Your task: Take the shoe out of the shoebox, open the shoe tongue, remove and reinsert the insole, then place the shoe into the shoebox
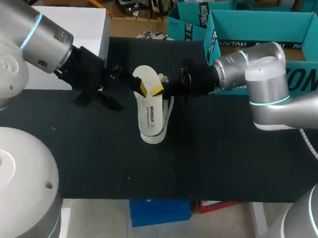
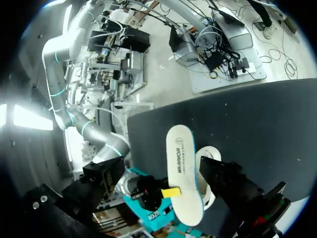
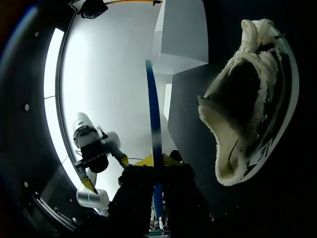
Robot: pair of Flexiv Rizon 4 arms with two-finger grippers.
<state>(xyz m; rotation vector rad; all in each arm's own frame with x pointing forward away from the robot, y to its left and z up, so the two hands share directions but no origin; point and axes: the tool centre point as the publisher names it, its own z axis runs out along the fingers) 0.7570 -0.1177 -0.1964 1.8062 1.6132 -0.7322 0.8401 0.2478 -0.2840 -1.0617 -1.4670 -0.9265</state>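
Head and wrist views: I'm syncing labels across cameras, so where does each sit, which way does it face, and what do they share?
Head view: above and behind, looking down on the table; arms enter from both sides, right gripper holding the insole by the shoe.
Left wrist view: on the left arm, facing across the table at the insole and right arm.
Right wrist view: on the right arm, looking along its fingers, shut on the insole, shoe beside.
All share insole and shoe.
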